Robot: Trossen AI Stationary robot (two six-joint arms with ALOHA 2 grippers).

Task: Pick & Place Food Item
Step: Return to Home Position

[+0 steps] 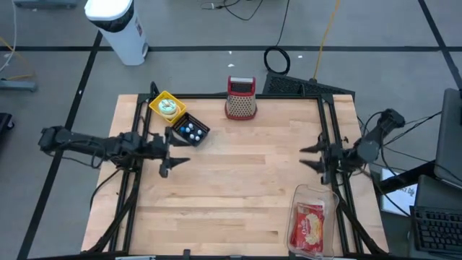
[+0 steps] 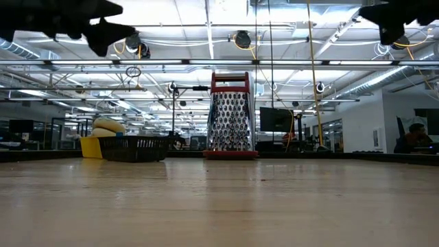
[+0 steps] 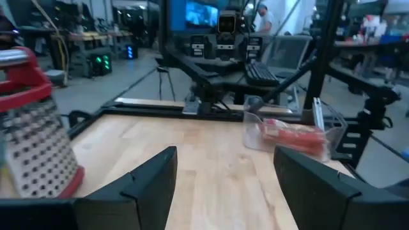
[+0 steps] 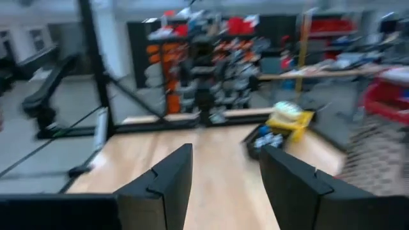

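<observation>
A clear container holding a red-and-yellow food pack rests on the table's near right part; the left wrist view also shows this container. At the far left stand a yellow box with a pale round food item and a black basket with small blue and white pieces. My left gripper hangs open above the table's left side, pointing level toward the right edge. Above the right side, my right gripper is open and points level toward the left. Neither has anything between its fingers.
A metal box grater with a red handle and base stands upright at the table's far middle; the low view shows this grater too. Black frame rails run along the left and right edges. Bare wood lies between the two grippers.
</observation>
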